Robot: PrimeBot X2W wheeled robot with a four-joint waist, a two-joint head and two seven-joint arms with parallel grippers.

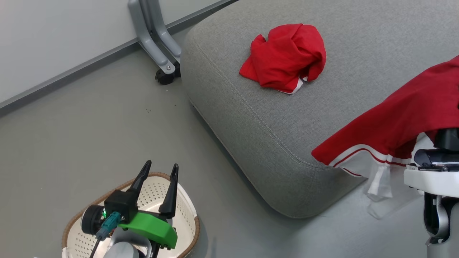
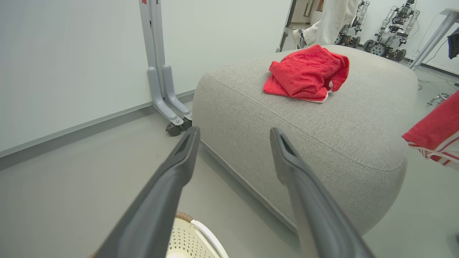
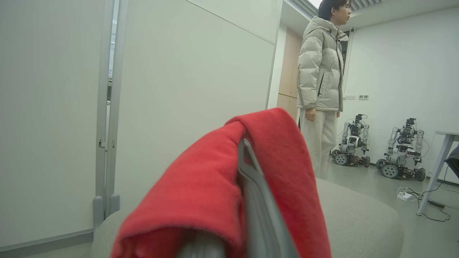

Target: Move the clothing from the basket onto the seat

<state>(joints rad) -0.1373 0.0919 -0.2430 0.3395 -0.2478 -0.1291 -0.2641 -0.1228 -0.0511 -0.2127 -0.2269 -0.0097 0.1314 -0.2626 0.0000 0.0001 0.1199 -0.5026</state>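
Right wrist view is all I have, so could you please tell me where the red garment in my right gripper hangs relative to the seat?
Observer: In the head view the held garment hangs over the near right corner of the seat, striped hem past its edge.
Operator: Is any clothing on the seat?
Observer: Yes, a crumpled garment lies on top, apart from yours.
Operator: And the left gripper?
Observer: The left gripper is open above the basket.
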